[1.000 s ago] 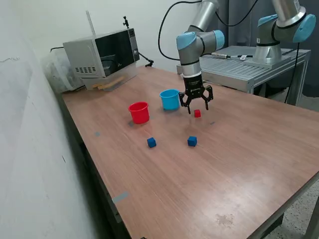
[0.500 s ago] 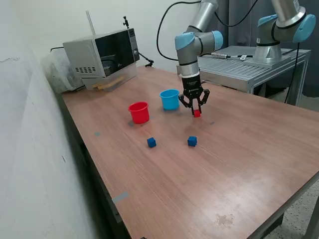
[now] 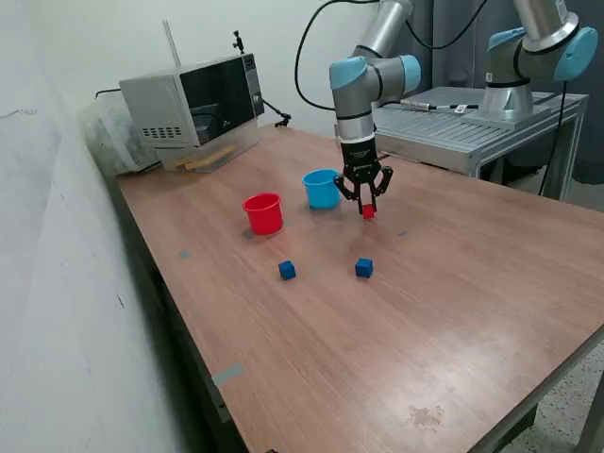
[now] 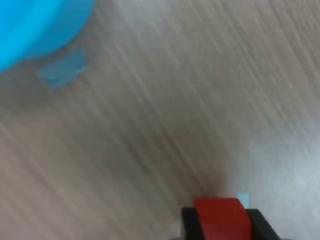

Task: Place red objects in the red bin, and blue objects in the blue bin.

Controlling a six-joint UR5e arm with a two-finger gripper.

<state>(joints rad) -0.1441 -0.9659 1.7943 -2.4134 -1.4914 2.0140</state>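
Observation:
My gripper (image 3: pixel 368 211) is shut on a tiny red cube (image 3: pixel 368 213), held just above the table to the exterior view's right of the light blue cup (image 3: pixel 322 188). In the wrist view the red cube (image 4: pixel 220 218) sits clamped between two black fingers (image 4: pixel 190 223), with the blue cup's edge (image 4: pixel 35 25) in a corner. The red cup (image 3: pixel 263 212) stands to the exterior view's left of the blue cup. Two dark blue cubes (image 3: pixel 287 271) (image 3: pixel 364 268) lie on the wood nearer the camera. Only one red cube shows.
A microwave (image 3: pixel 198 99) sits at the table's back corner on the exterior view's left. A second robot arm (image 3: pixel 528 57) on a metal stand (image 3: pixel 444 127) is behind the table. A small bit of blue tape (image 4: pixel 62 70) lies by the blue cup.
The gripper came down over the red cube, shut on it, and has lifted it slightly, shifting a little toward the exterior view's left.

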